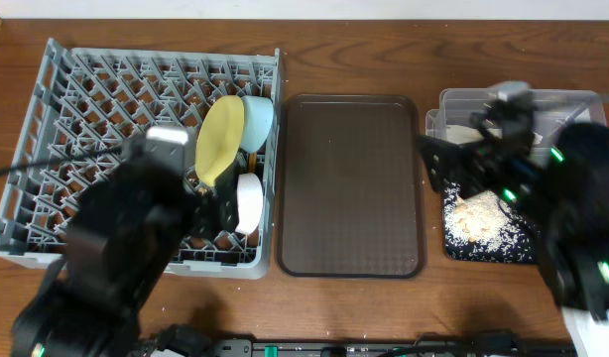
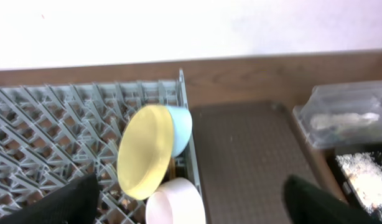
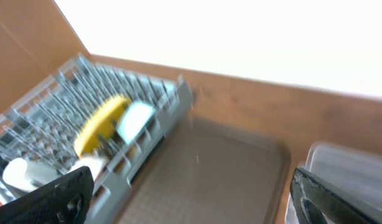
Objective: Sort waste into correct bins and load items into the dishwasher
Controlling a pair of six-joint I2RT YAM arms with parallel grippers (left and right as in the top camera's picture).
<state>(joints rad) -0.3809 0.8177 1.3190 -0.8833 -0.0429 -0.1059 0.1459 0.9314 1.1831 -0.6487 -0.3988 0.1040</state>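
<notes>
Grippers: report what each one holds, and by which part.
Nothing is held. The left gripper and the right gripper both stand wide open, with no object between their fingers.

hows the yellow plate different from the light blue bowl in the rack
The yellow plate is flat and shallow, while the light blue bowl is deeper and rounded. The plate looks wider across than the bowl. In the left wrist view the plate overlaps the bowl and hides part of it. Both stand on edge, side by side, in the grey rack.
</notes>
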